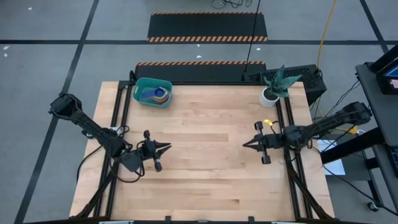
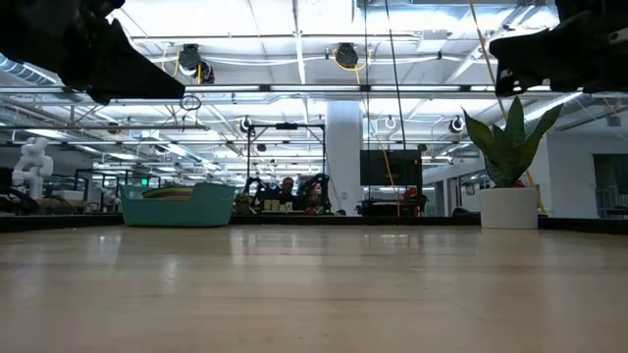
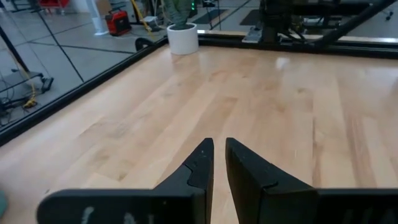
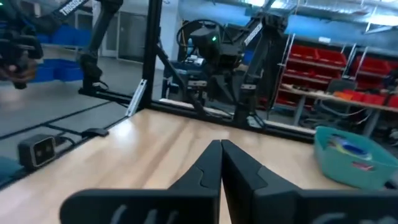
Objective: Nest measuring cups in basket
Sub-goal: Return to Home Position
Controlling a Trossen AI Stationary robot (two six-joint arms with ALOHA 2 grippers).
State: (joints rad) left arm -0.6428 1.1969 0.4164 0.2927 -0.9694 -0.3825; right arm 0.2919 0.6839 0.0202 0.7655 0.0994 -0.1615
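Since the cups lie in the basket, both arms should withdraw slowly. Left fingers and right fingers are closed, empty.

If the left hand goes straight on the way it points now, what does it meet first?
Probably the right hand, facing the left hand across the table; nothing lies between, though height is unclear.
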